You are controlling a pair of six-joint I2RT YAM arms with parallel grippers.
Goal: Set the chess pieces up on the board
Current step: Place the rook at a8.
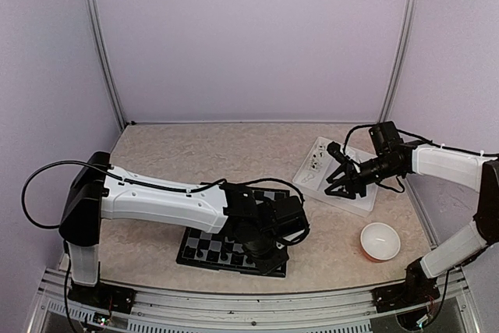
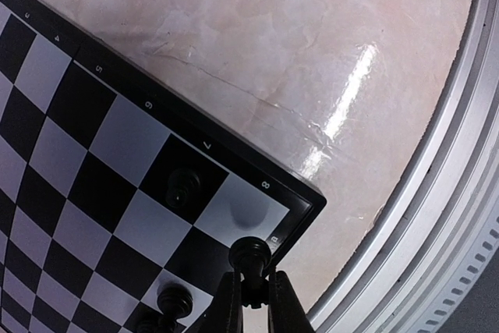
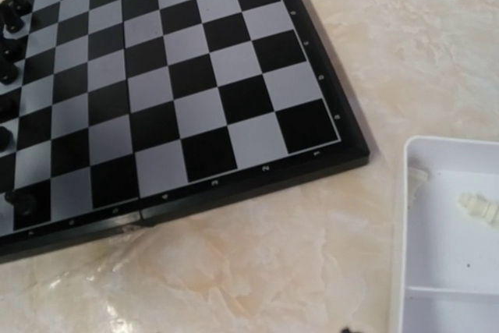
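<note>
I'm looking into a booth of pale lilac panels: a back wall [image 1: 249,37], a left wall [image 1: 39,76] and a right wall [image 1: 460,52]. A left post [image 1: 101,44] and a right post [image 1: 400,37], both aluminium, run up the back corners. The tabletop [image 1: 218,154] is beige and marbled, and a ribbed aluminium rail [image 1: 234,306] edges its near side. On the left wrist view I see a bright streak of glare [image 2: 351,91] and a thin crease [image 2: 234,83] in the surface.

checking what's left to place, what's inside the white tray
The white tray holds several small pieces lying in one compartment; the compartment nearer the wrist camera looks bare. From above, the right tool hangs over the tray and covers part of it.
</note>
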